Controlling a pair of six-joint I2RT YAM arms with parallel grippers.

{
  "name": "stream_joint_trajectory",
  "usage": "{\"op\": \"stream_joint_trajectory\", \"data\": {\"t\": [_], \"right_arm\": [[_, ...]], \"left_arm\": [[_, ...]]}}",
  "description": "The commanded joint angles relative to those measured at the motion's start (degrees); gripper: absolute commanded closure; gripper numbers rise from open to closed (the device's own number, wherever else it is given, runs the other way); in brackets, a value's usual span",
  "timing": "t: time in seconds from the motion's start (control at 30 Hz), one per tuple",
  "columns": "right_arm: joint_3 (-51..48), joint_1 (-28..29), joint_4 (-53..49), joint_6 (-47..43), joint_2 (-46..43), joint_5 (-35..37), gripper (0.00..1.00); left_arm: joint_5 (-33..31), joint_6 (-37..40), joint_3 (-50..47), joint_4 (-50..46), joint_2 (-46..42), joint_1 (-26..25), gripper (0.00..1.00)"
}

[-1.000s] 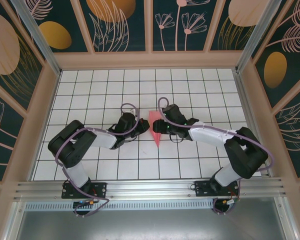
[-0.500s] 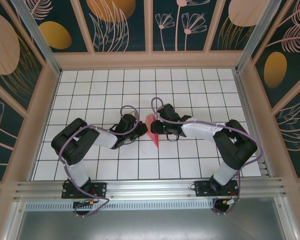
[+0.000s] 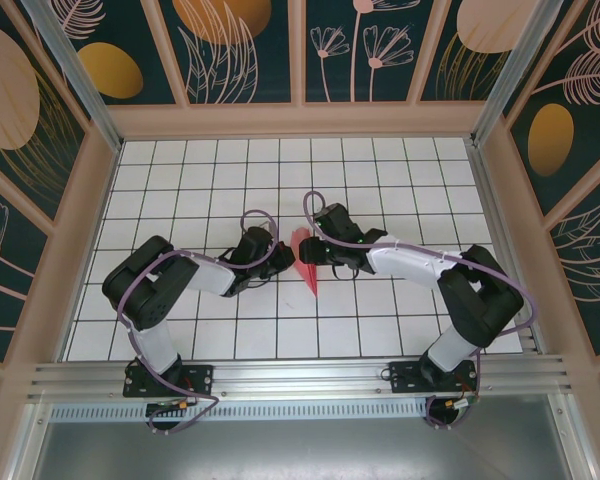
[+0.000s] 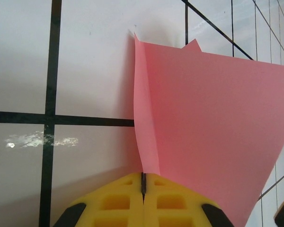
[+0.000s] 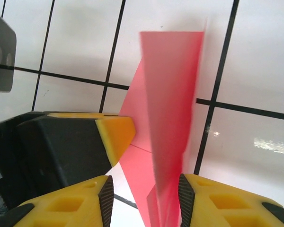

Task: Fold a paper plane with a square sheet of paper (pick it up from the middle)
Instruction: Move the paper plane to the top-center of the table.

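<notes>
- The white tiled table (image 3: 180,170) sits inside patterned walls, two black arms bent in towards its middle.
- The left arm (image 3: 165,285) and right arm (image 3: 460,290) meet head to head over the centre tiles.
- The pink paper plane (image 3: 308,272) is between them, its pointed end towards the near edge.
- The left gripper (image 4: 143,177) has its yellow fingers (image 4: 116,203) pressed together, pinching a fold of the paper.
- The right gripper (image 5: 143,189) straddles the folded paper, jaws partly apart, a gap showing on one side.
</notes>
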Motion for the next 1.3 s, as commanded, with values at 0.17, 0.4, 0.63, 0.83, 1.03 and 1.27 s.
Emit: {"op": "stream_joint_trajectory", "data": {"t": [0.17,0.4,0.63,0.83,1.03,1.27], "right_arm": [[1.3,0.9,-1.8,-0.9,2.8,-1.5,0.58],[1.5,1.3,-3.1,-0.5,4.6,-0.3,0.56],[0.9,2.0,-3.6,0.5,5.0,-0.4,0.57],[0.2,3.0,-3.8,3.3,5.3,1.7,0.61],[0.4,3.8,-3.9,5.1,6.1,4.8,0.65],[1.4,4.8,-4.7,5.6,7.7,6.2,0.66]], "left_arm": [[-0.1,0.0,1.2,-1.0,0.9,0.4,1.00],[-0.1,0.0,1.1,-1.3,1.1,0.4,1.00],[0.1,-0.1,1.2,-1.0,1.3,0.4,1.00],[0.4,-0.3,1.2,-0.7,1.5,0.4,1.00],[0.5,-0.3,1.1,-0.8,1.4,0.4,1.00],[0.5,-0.3,1.1,-0.8,1.5,0.4,1.00]]}}
